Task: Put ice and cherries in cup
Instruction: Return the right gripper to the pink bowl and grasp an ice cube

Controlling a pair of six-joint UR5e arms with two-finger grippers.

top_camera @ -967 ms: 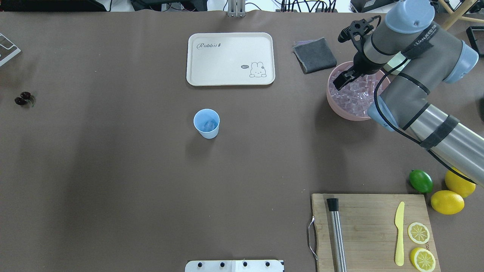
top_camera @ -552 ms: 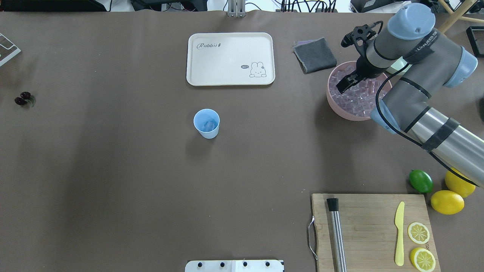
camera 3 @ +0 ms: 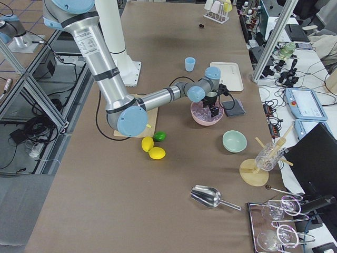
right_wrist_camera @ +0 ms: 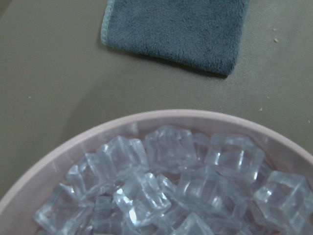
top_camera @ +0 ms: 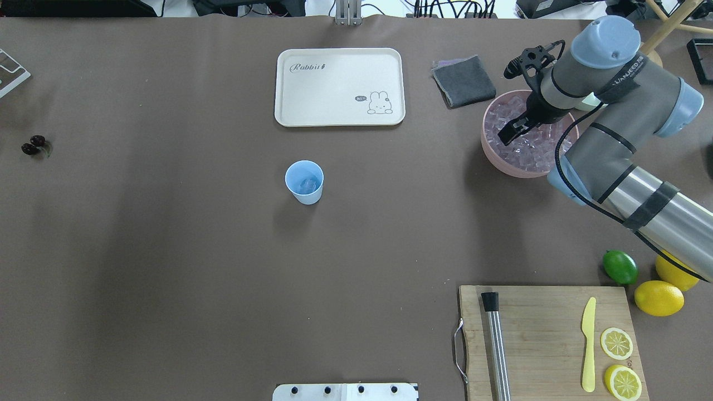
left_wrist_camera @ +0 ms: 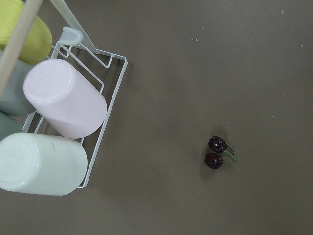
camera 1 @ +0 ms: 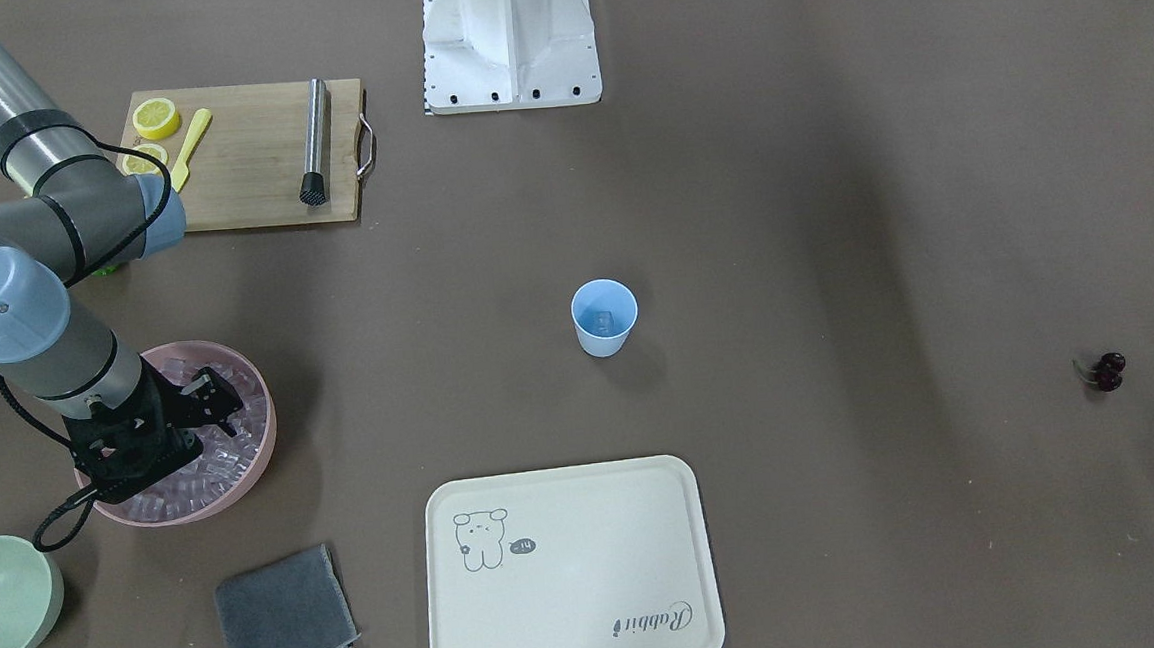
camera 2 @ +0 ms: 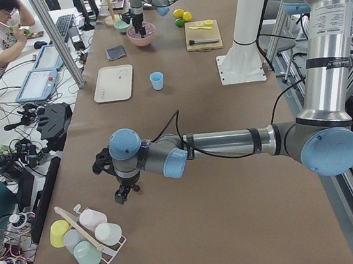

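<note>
The light-blue cup (top_camera: 304, 181) stands mid-table with one ice cube (top_camera: 307, 182) in it; it also shows in the front view (camera 1: 604, 317). More ice (top_camera: 529, 147) fills the pink bowl (top_camera: 493, 159) at the right. My right gripper (top_camera: 511, 132) hangs over this ice with its jaws apart, and the right wrist view shows cubes (right_wrist_camera: 161, 186) close below. The cherries (top_camera: 33, 145) lie at the far left edge. My left gripper (camera 2: 121, 195) shows only in the left side view, above the cherries (left_wrist_camera: 216, 152); I cannot tell whether it is open or shut.
A cream tray (top_camera: 340, 86) and a grey cloth (top_camera: 463, 81) lie at the far side. A cutting board (top_camera: 546, 334) with a muddler, knife and lemon slices sits near right, beside a lime (top_camera: 620, 267) and lemons. A cup rack (left_wrist_camera: 63, 122) lies near the cherries.
My right gripper has shifted slightly toward the robot's side over the ice bowl, and the wrist has swung with it. The cup and the cherries have not moved.
</note>
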